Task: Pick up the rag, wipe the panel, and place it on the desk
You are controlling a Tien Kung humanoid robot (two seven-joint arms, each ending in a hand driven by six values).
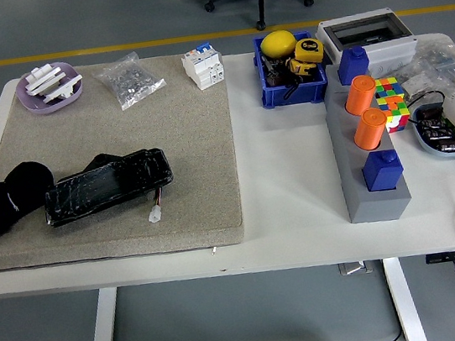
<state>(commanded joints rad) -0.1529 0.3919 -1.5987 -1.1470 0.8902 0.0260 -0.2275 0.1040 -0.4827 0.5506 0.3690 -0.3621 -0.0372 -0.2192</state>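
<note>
1. Only the tip of my left hand is showing in the head view, at its left edge, so I cannot tell how the fingers of either hand are standing or whether they are holding anything.
2. A white rectangular table point(287, 170) is carrying a large beige rough-surfaced mat point(122, 143) that is covering its left half.
3. A crumpled black cloth rag with a small red patch point(3, 200) is lying at the mat's left edge, toward the near-left corner, partly hanging over the edge.
4. A black glossy rectangular panel point(107, 186) is lying flat just beside the rag, to its right, touching or nearly touching it, with its long side slightly tilted.
5. A small white connector on thin wires point(156, 212) is sitting at the panel's near-right end.
6. A lilac shallow bowl holding white plastic parts point(49, 83) is sitting at the mat's far-left corner.
7. A clear plastic bag of small metal parts point(128, 80) is lying near the mat's far edge.
8. A white circuit breaker with a blue lever point(203, 66) is standing at the mat's far-right corner.
9. A blue plastic bin point(289, 68) with a yellow round object and a yellow tape measure in it is sitting at the table's far edge.
10. A grey block point(369, 167) bearing two orange cylinders and two blue blocks is running along the table's right part.
11. A multicoloured puzzle cube point(393, 102) is sitting just beside the grey block.
</note>
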